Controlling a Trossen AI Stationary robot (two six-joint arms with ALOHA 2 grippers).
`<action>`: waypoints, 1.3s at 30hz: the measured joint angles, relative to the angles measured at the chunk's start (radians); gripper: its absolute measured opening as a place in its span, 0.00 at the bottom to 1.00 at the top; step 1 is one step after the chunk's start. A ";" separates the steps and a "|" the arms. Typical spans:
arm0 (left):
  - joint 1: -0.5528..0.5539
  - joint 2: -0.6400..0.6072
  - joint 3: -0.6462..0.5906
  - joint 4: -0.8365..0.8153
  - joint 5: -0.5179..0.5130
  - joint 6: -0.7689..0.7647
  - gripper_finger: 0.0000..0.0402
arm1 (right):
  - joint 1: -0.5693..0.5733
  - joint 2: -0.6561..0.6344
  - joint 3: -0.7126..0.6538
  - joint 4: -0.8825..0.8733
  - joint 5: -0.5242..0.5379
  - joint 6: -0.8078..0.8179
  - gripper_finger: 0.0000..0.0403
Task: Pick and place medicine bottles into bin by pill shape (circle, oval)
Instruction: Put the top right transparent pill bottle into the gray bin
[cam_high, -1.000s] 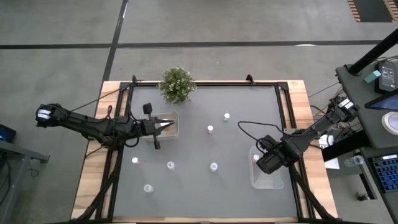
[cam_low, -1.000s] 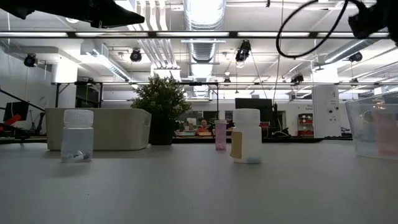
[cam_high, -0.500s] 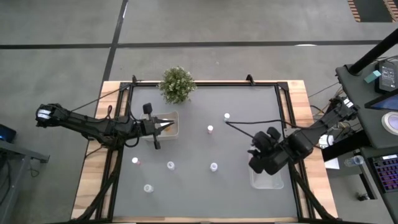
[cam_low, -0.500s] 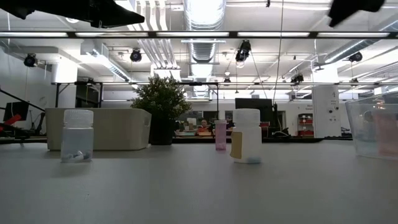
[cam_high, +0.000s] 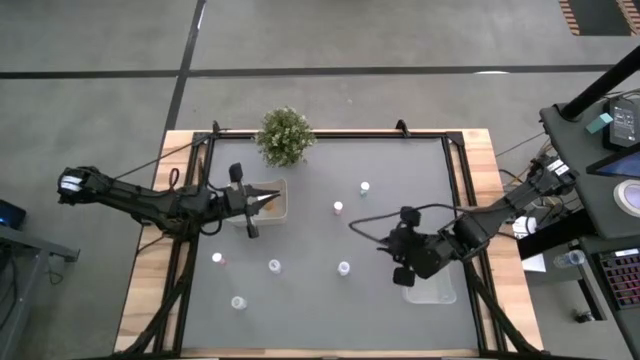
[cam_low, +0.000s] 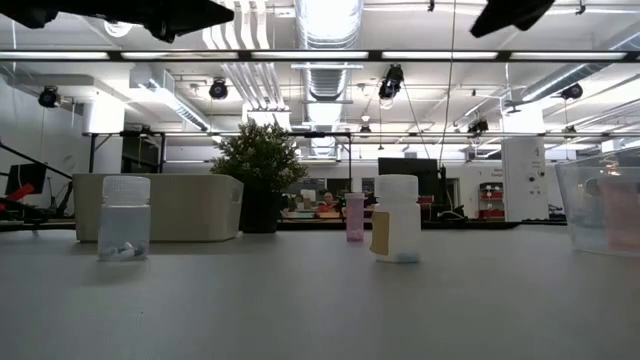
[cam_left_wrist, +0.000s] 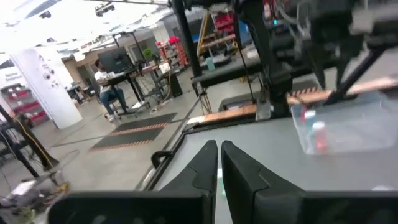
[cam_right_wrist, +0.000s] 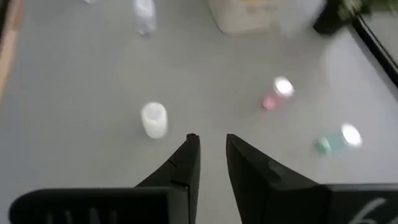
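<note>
White-capped plastic medicine bottles (cam_high: 343, 268) stand scattered on the grey bench (cam_high: 330, 300): light, rigid, tippy, best pinched across the body under the cap. Above them the right gripper (cam_right_wrist: 210, 144) hovers, jaws narrow and empty. Farther off, the left gripper (cam_high: 266, 201) waits closed over the beige bin (cam_high: 282, 186).

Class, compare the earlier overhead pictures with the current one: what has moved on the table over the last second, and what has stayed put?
The right hand has left the clear plastic bin at the table's right edge and swung toward the table's middle; its fingers have narrowed and hold nothing. The left hand stays shut over the beige bin. The small white-capped medicine bottles and the green potted plant have not shifted.
</note>
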 joint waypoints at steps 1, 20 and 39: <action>0.000 0.005 0.000 0.017 0.006 -0.021 0.01 | -0.002 -0.002 -0.024 0.060 0.000 -0.051 0.15; -0.091 0.406 0.201 0.103 0.032 -0.255 0.01 | -0.214 -0.205 -0.500 1.040 -0.175 -0.661 0.09; -0.124 0.758 0.617 -0.300 0.074 -0.436 0.01 | -0.353 -0.457 -0.807 1.428 -0.381 -0.879 0.09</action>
